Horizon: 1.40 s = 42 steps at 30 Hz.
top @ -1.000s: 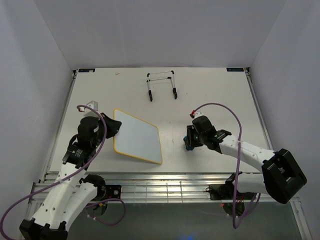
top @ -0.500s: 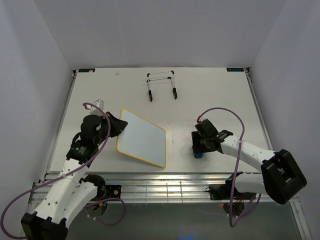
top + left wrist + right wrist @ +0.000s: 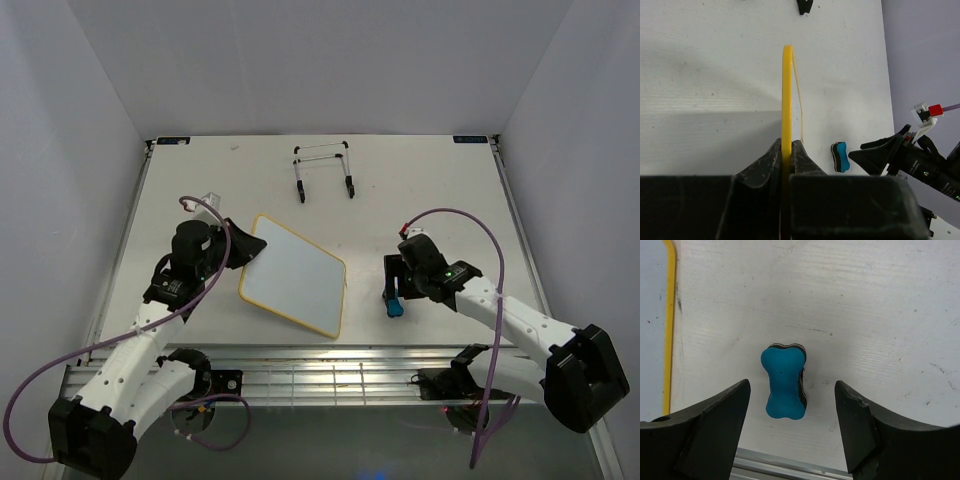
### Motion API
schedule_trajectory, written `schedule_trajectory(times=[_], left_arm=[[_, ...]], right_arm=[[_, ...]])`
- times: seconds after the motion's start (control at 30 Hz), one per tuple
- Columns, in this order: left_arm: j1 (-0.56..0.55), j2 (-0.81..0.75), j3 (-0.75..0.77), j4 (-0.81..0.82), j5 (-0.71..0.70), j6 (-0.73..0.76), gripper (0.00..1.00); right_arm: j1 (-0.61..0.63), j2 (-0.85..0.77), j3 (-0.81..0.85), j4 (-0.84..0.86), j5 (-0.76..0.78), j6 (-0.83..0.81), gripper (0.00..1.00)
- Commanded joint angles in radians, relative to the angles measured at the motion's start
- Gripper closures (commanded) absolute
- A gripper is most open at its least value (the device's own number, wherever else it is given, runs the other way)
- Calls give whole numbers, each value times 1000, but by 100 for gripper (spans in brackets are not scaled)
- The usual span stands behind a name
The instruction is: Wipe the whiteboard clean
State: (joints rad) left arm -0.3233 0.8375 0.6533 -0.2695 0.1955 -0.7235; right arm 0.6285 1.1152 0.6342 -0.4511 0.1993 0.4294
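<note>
The whiteboard (image 3: pixel 293 277), white-faced with a thin yellow frame and no writing visible, is tilted up off the table. My left gripper (image 3: pixel 243 251) is shut on its far-left corner; in the left wrist view the yellow frame (image 3: pixel 786 95) runs edge-on between the pinched fingers. The blue bone-shaped eraser (image 3: pixel 396 306) lies flat on the table near the front edge. My right gripper (image 3: pixel 792 390) stands open above it, one finger on each side, touching nothing. The eraser (image 3: pixel 784 383) also shows in the left wrist view (image 3: pixel 839 156).
A black-and-white wire easel stand (image 3: pixel 323 171) sits at the back middle of the table. The metal rail of the table's front edge (image 3: pixel 330 365) runs just below the eraser. Walls enclose the table on three sides.
My right gripper has opened and left the eraser on the table near the front edge. My left gripper has carried the whiteboard rightward and a little toward the front, tilted.
</note>
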Motion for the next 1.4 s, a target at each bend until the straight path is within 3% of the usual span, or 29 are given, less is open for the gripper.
schedule_trajectory(times=[0.0, 0.13, 0.33, 1.0, 1.23, 1.37], left_arm=[[-5, 11, 20, 42, 28, 12, 100], [-3, -12, 5, 147, 55, 1, 100], [-3, 29, 66, 130, 10, 18, 100], [10, 262, 261, 265, 108, -117, 100], [58, 373, 278, 509, 157, -174, 100], [85, 521, 339, 657, 214, -227, 100]], right_arm=[[-7, -70, 18, -15, 3, -15, 26], [-39, -204, 21, -35, 5, -43, 24], [-99, -305, 28, -84, -12, -76, 22], [-142, -345, 44, -98, -75, -129, 18], [-177, -327, 71, -95, -189, -149, 17], [-190, -341, 88, -101, -189, -161, 17]])
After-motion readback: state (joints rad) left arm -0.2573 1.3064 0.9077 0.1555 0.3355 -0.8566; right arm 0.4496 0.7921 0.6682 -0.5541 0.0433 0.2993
